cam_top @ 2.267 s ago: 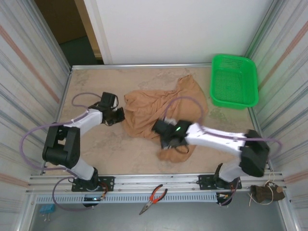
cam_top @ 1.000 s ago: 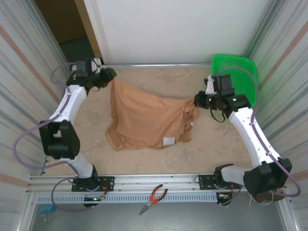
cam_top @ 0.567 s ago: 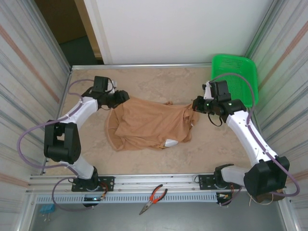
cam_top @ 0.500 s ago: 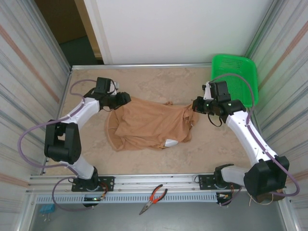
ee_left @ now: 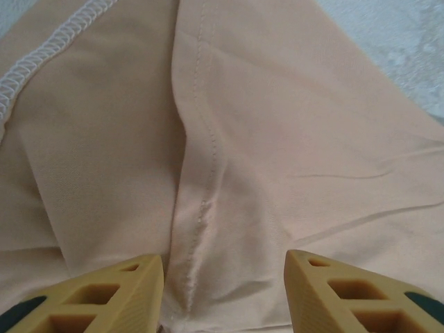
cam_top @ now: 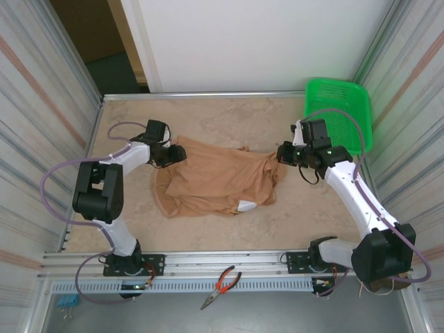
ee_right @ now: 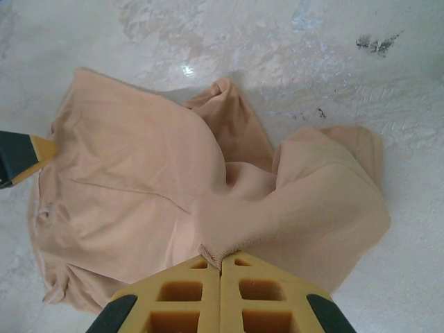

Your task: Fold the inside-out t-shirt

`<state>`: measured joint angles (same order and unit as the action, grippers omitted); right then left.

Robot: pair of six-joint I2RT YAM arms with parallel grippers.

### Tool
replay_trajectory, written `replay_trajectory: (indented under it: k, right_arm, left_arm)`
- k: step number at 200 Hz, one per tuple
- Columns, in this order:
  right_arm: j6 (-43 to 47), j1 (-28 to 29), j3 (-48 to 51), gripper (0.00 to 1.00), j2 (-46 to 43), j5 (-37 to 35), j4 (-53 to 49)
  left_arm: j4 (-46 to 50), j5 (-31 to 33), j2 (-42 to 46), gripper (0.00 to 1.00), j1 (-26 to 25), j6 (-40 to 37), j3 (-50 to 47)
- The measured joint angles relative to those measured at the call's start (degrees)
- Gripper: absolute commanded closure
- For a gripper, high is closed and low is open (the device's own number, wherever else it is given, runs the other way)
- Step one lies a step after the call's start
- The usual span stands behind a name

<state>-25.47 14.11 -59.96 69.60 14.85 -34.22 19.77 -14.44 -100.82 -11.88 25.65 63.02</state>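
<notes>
the t-shirt [cam_top: 222,182] lies mid-desk, long axis left to right between your arms. the right gripper [ee_right: 220,267] is clenched on its right end; the left gripper [ee_left: 223,260] hangs released over its left end.

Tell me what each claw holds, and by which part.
The right claw pinches a bunched edge of the t-shirt. The left claw is open over a seam, holding nothing.

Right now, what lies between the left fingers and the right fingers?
The inside-out t-shirt, lying on the table, fills that stretch: left fingers open over one edge, right fingers pinching the other. The top view shows it.
</notes>
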Motion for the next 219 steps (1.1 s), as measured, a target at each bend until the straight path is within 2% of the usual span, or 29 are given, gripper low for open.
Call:
replay_trajectory:
  k: [68, 90, 97, 112, 145, 164, 182, 202, 219]
  right_arm:
    - [0.0, 0.0, 0.0, 1.0, 0.0, 0.0, 0.22]
    - [-0.04, 0.0, 0.0, 1.0, 0.0, 0.02, 0.24]
    - [-0.24, 0.0, 0.0, 1.0, 0.0, 0.0, 0.26]
    - [-0.72, 0.0, 0.0, 1.0, 0.0, 0.0, 0.35]
    - [-0.85, -0.66, -1.55, 1.0, 0.42, 0.33, -0.57]
    - [-0.52, -3.34, -8.98, 1.0, 2.78, 1.9, -2.99]
    - [0.22, -6.21, -20.55, 1.0, 5.68, 3.76, -4.48]
    - [0.68, -8.41, -33.11, 1.0, 6.99, 6.23, -4.68]
    - [0.68, -9.35, -39.85, 1.0, 6.45, 8.15, -4.63]
  left_arm:
    - [-0.9, -0.04, -1.79, 0.52, -0.26, -0.17, -1.07]
    - [-2.01, -0.17, -2.56, 0.58, -0.52, -0.11, -1.68]
    - [-2.08, -0.42, -2.67, 0.65, -0.63, 0.02, -1.92]
    - [-2.12, -0.98, -2.71, 1.0, -0.63, 0.35, -2.03]
    - [-1.51, -3.06, -2.43, 1.0, -0.07, 0.02, -0.48]
    - [2.64, -5.53, -0.98, 1.0, 2.49, 0.26, 6.93]
    - [5.2, -8.04, 1.05, 1.0, 6.54, 1.62, 21.4]
    - [4.57, -9.86, 4.63, 1.0, 9.9, 2.97, 37.44]
    - [3.17, -10.69, 10.45, 1.0, 11.13, 4.17, 44.33]
